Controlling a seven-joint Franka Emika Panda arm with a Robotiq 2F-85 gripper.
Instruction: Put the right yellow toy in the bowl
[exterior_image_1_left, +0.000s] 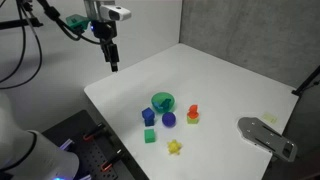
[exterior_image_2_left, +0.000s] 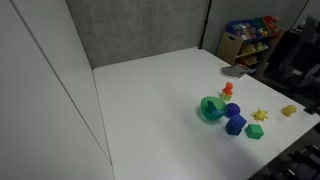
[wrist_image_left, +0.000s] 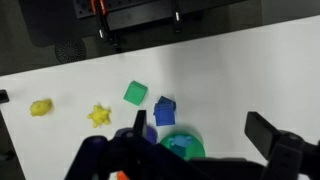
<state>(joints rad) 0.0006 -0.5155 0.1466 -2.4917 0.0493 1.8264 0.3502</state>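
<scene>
The right yellow toy, a small star shape (exterior_image_1_left: 174, 147), lies on the white table near its front edge; it also shows in the other exterior view (exterior_image_2_left: 261, 115) and in the wrist view (wrist_image_left: 98, 116). The small green bowl (exterior_image_1_left: 163, 101) with a teal inside stands a little way from it among the toys, seen too in an exterior view (exterior_image_2_left: 210, 108) and the wrist view (wrist_image_left: 182, 146). My gripper (exterior_image_1_left: 113, 62) hangs open and empty high above the table, well away from the toys. In the wrist view its fingers (wrist_image_left: 200, 125) frame the bowl.
Around the bowl lie a red-and-orange toy (exterior_image_1_left: 193, 114), a blue cube (exterior_image_1_left: 149, 115), a purple toy (exterior_image_1_left: 169, 119) and a green cube (exterior_image_1_left: 150, 135). A second yellow toy (exterior_image_2_left: 289, 110) lies beyond the star. A grey flat object (exterior_image_1_left: 265, 135) rests at the table's edge.
</scene>
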